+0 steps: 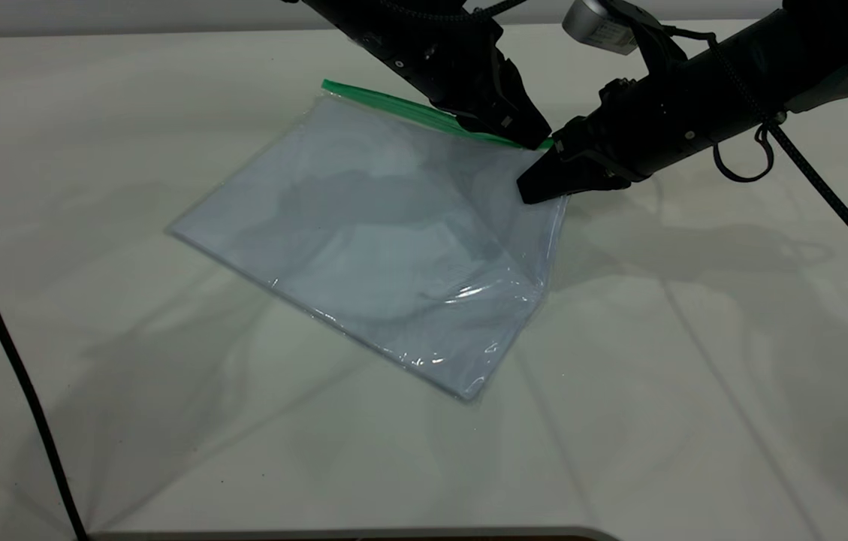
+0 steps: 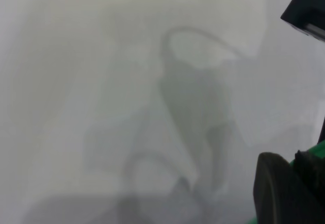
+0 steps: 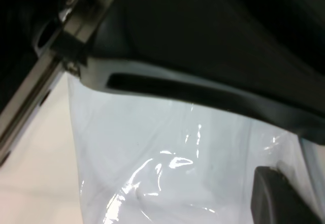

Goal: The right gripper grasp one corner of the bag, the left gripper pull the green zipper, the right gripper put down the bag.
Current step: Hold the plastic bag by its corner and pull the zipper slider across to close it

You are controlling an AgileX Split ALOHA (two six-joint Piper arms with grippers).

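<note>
The bag [image 1: 378, 240] is a clear pouch with white sheets, lying slanted on the white table, its far right corner raised. The green zipper [image 1: 393, 104] runs along its far edge. My right gripper [image 1: 538, 188], on the arm with the silver cylinder, is shut on the bag's right corner. In the right wrist view one finger [image 3: 279, 198] lies on the glossy plastic [image 3: 167, 183]. My left gripper [image 1: 529, 137] is closed on the zipper's right end, just behind the right gripper. In the left wrist view green [image 2: 317, 150] shows beside its finger [image 2: 279, 193]. The slider tab is hidden.
A black cable [image 1: 3, 338] runs down the table's left side. The right arm's cable [image 1: 829, 188] trails off to the right. The table's front edge [image 1: 356, 535] is near the bottom of the exterior view.
</note>
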